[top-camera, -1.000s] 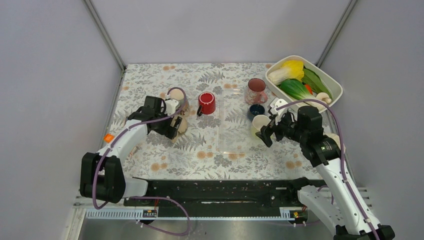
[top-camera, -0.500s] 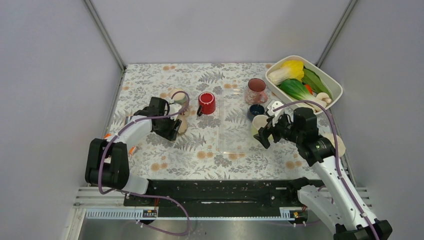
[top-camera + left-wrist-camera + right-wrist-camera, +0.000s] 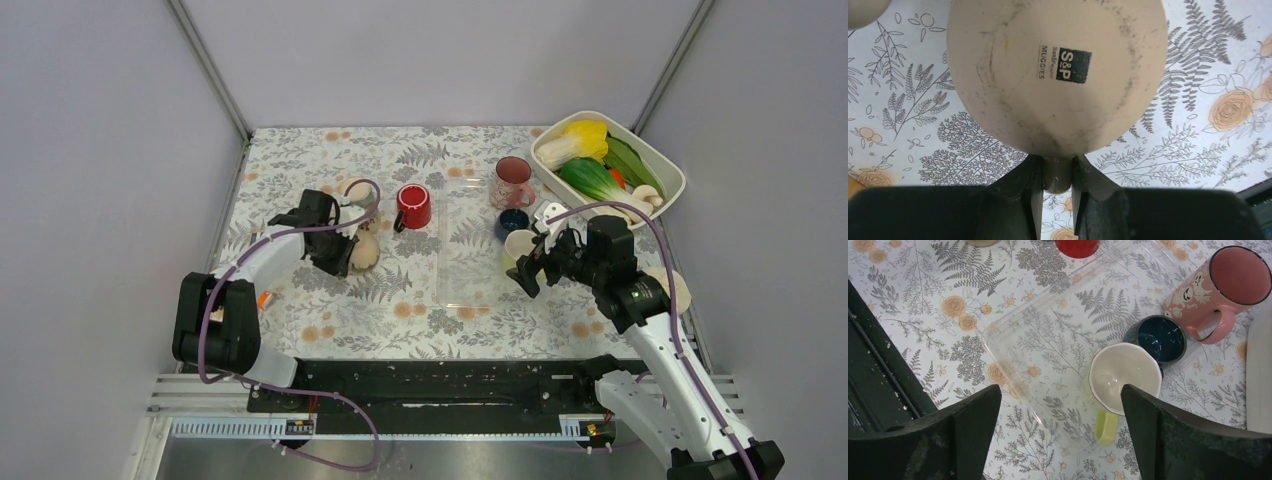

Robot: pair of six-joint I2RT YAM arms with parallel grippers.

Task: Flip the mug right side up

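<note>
The left gripper is closed on the handle of the beige mug, whose printed base faces the wrist camera. The mug is on the left part of the flowered desk, near a red mug. The right gripper is wide open and holds nothing.

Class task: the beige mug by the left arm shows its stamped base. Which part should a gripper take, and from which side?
Its handle, coming from the base side. The round body of the beige mug looks too wide for the jaws; the handle juts out as a narrow tab, and the left gripper is shut on it so.
</note>
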